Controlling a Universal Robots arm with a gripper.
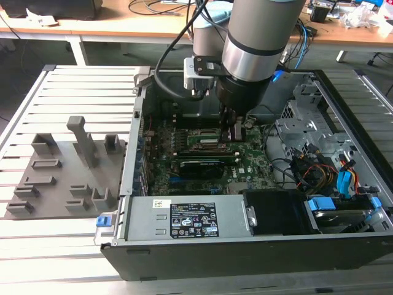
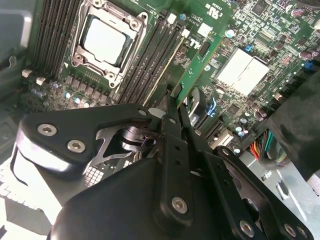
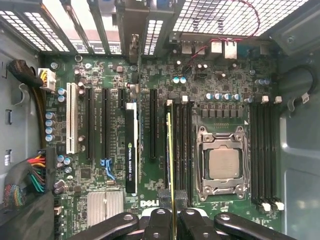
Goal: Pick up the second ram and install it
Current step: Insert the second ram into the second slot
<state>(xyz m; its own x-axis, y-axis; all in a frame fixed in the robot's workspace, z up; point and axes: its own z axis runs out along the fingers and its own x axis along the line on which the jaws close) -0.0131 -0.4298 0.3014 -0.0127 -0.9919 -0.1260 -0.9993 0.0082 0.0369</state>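
My gripper (image 1: 230, 132) reaches down into the open computer case, over the motherboard (image 1: 245, 163). It is shut on the second ram (image 3: 170, 150), a thin green stick seen edge-on in the first wrist view. The fingertips (image 3: 161, 199) pinch the stick's near end. In the second wrist view the ram (image 2: 200, 65) runs away from the gripper (image 2: 175, 97) as a green strip. It is lined up along the black memory slots (image 3: 184, 150) beside the CPU socket (image 3: 222, 165). I cannot tell whether its lower edge touches a slot.
A black expansion card (image 3: 131, 150) stands beside the slots. Another bank of memory slots (image 3: 265, 150) lies past the socket. A power supply (image 1: 190, 218) and drive bay cables (image 1: 319, 172) line the case. A grey fixture plate (image 1: 61, 172) sits to the exterior view's left.
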